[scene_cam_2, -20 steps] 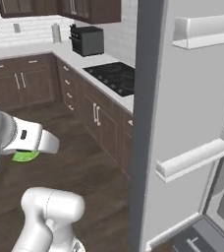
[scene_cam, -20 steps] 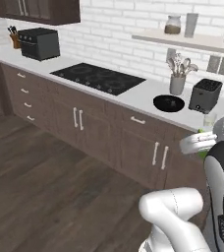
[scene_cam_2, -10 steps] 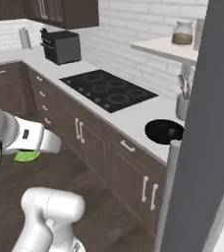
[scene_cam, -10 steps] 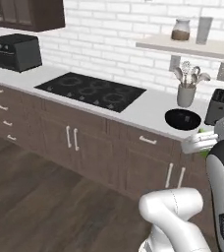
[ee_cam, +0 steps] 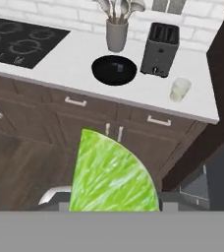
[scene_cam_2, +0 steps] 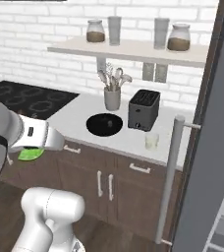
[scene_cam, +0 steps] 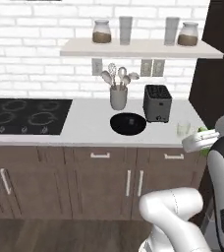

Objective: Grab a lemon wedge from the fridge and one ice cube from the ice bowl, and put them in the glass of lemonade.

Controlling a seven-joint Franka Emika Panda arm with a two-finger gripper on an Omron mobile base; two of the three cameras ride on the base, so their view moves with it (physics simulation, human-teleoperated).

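One bright green lemon wedge (ee_cam: pixel 111 174) is held clamped in the pincer (ee_cam: pixel 111 206), its flat cut face turned toward the hand camera and its pointed end raised above the fingertips. From the right base view the wedge shows as a green sliver beneath the white hand, well short of the counter (scene_cam_2: pixel 74 110) and out over the floor in front of the brown cabinet doors. The wedge appears to be carried low and close to the arm so that it stays secure until the counter is reached.

On the white counter, the glass of lemonade (ee_cam: pixel 180 90) stands near the right front corner, apart from the other items, with open space above its rim, which should let the wedge be dropped in from overhead. The ice bowl (ee_cam: pixel 114 69), wide and black, sits nearer the middle of the counter, just beside a grey toaster (ee_cam: pixel 158 49) and in front of a utensil holder (ee_cam: pixel 116 34) at the back edge. A dark cube is hard to make out inside the bowl. The fridge (scene_cam_2: pixel 212 147) stands at the right with its door open and its long bar handle (scene_cam_2: pixel 170 177) facing the counter. Ice collection is judged not yet done.
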